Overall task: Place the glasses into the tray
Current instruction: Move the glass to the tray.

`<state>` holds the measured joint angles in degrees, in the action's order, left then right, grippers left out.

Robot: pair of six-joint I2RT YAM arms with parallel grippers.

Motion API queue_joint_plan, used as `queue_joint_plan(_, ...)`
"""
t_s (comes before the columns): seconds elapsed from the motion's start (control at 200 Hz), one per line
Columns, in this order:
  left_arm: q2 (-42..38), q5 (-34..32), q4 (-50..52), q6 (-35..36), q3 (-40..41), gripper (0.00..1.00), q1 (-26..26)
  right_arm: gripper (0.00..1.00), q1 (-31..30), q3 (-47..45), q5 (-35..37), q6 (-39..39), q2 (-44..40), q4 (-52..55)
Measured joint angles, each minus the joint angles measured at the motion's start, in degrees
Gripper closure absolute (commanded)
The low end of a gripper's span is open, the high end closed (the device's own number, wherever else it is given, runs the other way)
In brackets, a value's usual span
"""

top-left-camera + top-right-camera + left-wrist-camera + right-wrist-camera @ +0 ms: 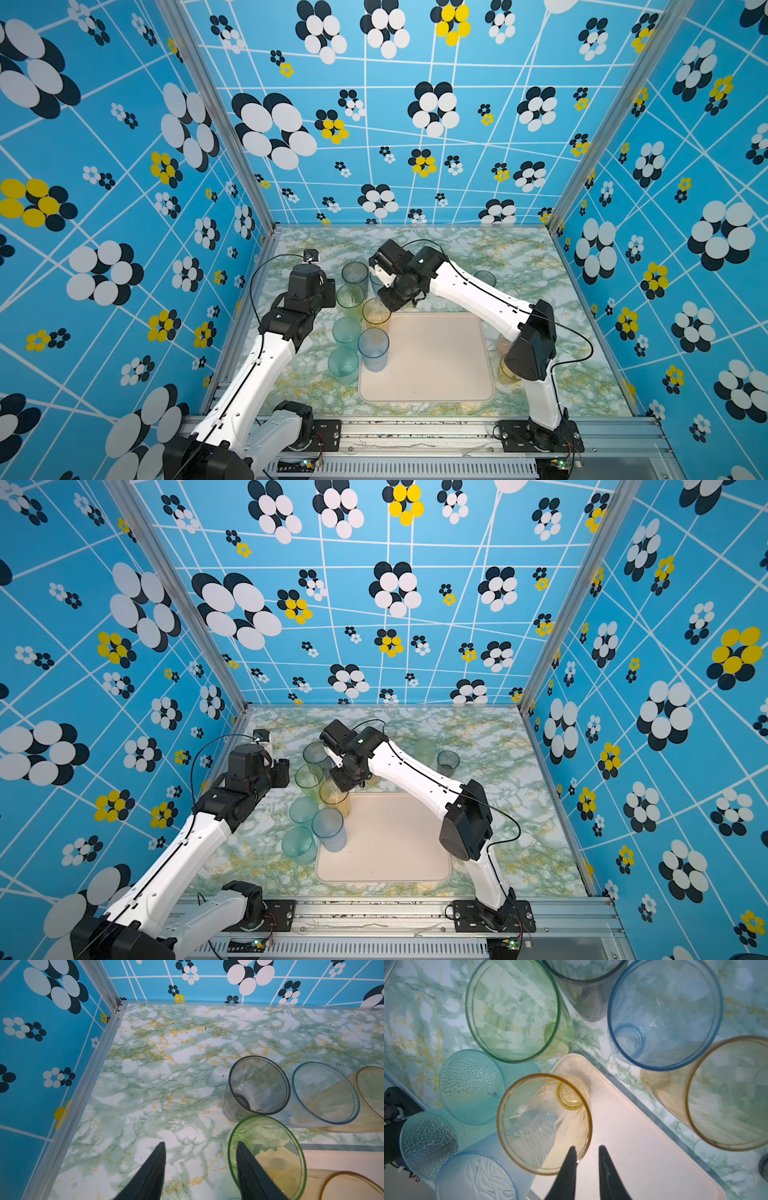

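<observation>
tray [436, 386]: front middle of table [540, 266]
amber glass [544, 1124]: upright on tray, far left corner
right gripper [585, 1147]: jaws narrowly apart astride amber glass rim, unclamped
left gripper [200, 1144]: jaws spread beside green glass [270, 1140], gripping nothing
grey glass [257, 1084]: beyond green glass, off tray

The left arm [249, 374] and the right arm [457, 293] are wearing smooth white shells with big black joints. A thin black cable [484, 291] is running along each one. Tiny dark screws are dotting the white. Black base plates [511, 440] are sitting at six o'clock. The left claw [201, 1144] and the right claw [585, 1147] are showing black, pointy fingers.
</observation>
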<state>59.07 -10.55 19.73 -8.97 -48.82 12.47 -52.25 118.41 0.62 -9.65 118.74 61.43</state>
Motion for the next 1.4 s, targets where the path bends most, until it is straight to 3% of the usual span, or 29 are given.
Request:
queue_joint_plan(0.81, 1.25, 0.04, -0.46, 0.63, 0.0, 0.44, -0.83, 0.79, 0.7, 7.13, -0.13, 1.33, 7.69, 2.97)
queue_joint_plan(1.11, 1.27, 0.07, -0.46, 0.63, 0.0, 0.44, -1.27, 0.95, 0.7, 7.3, 0.07, 2.08, 8.35, 4.28)
queue_joint_plan(1.4, 1.92, 0.09, -0.48, 0.66, 0.0, 0.44, -1.27, 0.97, 0.7, 7.32, 0.79, 2.16, 8.37, 3.76)
